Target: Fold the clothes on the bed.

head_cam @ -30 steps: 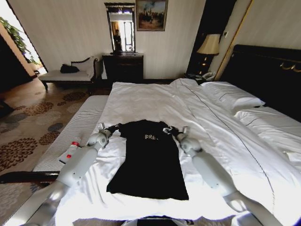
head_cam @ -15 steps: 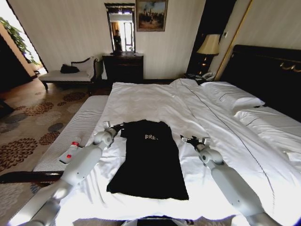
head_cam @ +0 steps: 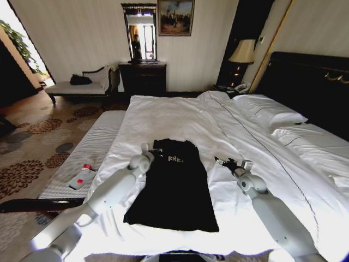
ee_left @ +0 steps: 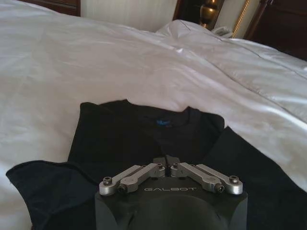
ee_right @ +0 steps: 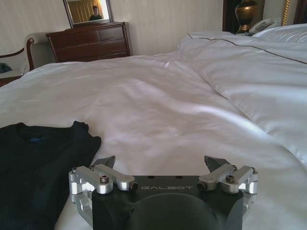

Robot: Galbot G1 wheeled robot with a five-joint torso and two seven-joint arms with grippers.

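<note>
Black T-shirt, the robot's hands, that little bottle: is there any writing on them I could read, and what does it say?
"GALBOT": on the left gripper, shut above the T-shirt.
"GALBOT": on the right gripper, open over the bed.
"FRE": white letters on the T-shirt's chest; the rest is cut off by a fold.
Blue neck label inside the collar: too small to read.
White bottle on the bench: no lettering legible.
</note>
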